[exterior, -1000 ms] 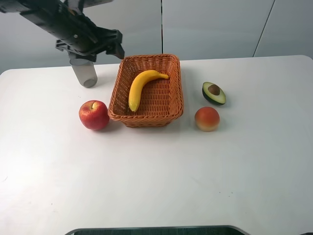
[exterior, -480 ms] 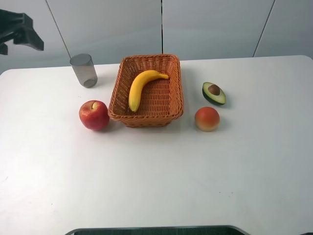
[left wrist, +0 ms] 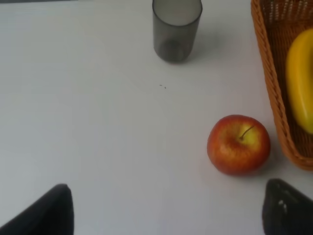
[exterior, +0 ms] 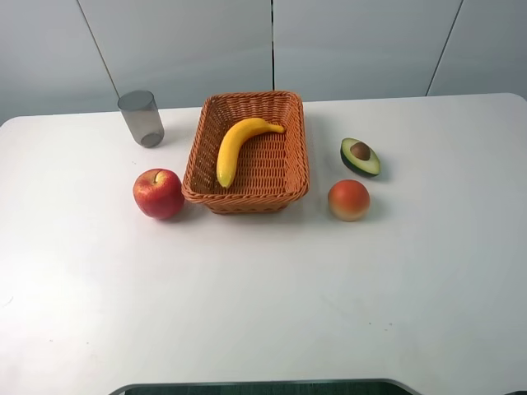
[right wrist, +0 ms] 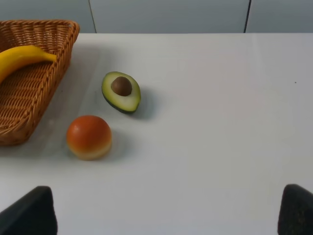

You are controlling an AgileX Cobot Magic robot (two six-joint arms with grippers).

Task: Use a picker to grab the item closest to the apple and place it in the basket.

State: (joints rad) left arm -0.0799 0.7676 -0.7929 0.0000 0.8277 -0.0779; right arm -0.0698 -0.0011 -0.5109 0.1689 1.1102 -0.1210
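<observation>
A red apple (exterior: 158, 193) (left wrist: 238, 144) rests on the white table just left of the wicker basket (exterior: 292, 177) (left wrist: 272, 93). Inside the basket lies a yellow banana (exterior: 235, 146) (left wrist: 301, 93) (right wrist: 22, 56). Neither arm shows in the exterior high view. In the left wrist view my left gripper (left wrist: 168, 214) is open, its dark fingertips (left wrist: 49, 213) wide apart, hanging back from the apple with nothing between them. My right gripper (right wrist: 164, 214) is open too, its fingertips (right wrist: 29, 213) spread, well short of the fruit on that side.
A grey translucent cup (exterior: 141, 118) (left wrist: 176, 29) stands upright behind the apple. Right of the basket lie a halved avocado (exterior: 360, 156) (right wrist: 121, 91) and an orange-red peach (exterior: 348, 200) (right wrist: 89, 137). Bare white table (exterior: 263, 304) spreads toward the front.
The left arm, above the cup a second ago, swung away to the left and has left the exterior high view. The fruit, cup and basket stayed put.
</observation>
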